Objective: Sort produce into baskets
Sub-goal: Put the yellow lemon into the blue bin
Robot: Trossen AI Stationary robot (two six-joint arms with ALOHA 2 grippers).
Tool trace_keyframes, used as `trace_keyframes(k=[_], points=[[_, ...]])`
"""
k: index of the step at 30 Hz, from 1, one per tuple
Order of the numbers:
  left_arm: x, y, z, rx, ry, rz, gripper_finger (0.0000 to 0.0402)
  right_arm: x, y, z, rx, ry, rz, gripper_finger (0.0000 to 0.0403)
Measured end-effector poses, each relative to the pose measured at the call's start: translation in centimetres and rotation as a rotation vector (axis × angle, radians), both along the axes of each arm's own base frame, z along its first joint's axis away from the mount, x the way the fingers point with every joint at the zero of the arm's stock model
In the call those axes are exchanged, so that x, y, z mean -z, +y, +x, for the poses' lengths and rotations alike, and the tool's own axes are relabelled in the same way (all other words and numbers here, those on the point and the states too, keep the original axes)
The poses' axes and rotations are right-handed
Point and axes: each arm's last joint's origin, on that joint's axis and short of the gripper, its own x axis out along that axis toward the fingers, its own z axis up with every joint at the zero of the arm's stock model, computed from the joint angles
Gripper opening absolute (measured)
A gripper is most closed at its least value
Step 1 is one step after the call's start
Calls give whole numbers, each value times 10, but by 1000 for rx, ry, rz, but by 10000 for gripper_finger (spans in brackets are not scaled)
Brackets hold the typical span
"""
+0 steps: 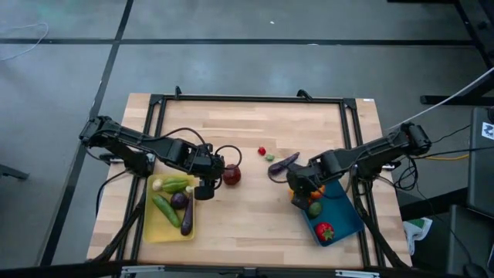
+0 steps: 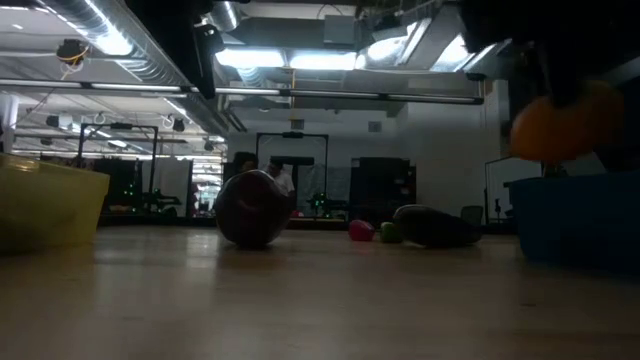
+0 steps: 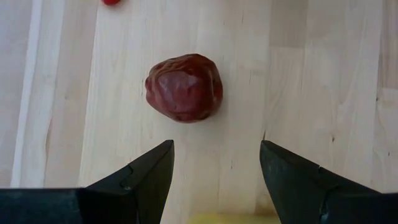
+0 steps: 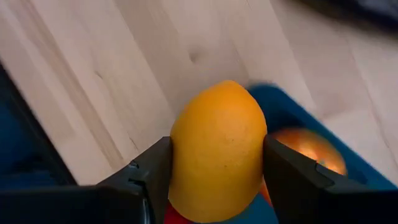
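Observation:
My right gripper (image 1: 301, 190) hangs over the far left corner of the blue basket (image 1: 343, 220), shut on an orange-yellow fruit (image 4: 217, 155). In that basket lie another orange piece (image 4: 305, 149), a green piece (image 1: 315, 208) and a strawberry (image 1: 324, 230). My left gripper (image 3: 216, 146) stands open above the table, by the far right corner of the yellow basket (image 1: 158, 232), with the dark red apple (image 3: 184, 87) just beyond its fingertips. The apple rests on the wood. Green and purple produce (image 1: 176, 202) lies in the yellow basket. My right gripper pinches the orange-yellow fruit by its two opposite sides (image 4: 180, 158) between its two fingers. The fingers come from above, pointing steeply down. The fruit (image 2: 565, 125) hangs clear of the table, above the blue basket's rim (image 2: 580, 185).
On the wood between the arms lie a purple eggplant (image 1: 283, 164), a small green piece (image 1: 269, 157) and a small red piece (image 1: 262, 150). A black frame (image 1: 247, 99) runs along the table's far edge and its sides. Bare wood lies toward the near edge between the baskets.

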Motion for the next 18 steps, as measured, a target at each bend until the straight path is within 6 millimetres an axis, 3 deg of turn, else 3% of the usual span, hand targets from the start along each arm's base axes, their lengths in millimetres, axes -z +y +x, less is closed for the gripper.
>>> trace_keyframes(k=[18], points=[[0,0,0,-1,-1,-1,234,12,21,-18,-1,52,-157,208]])
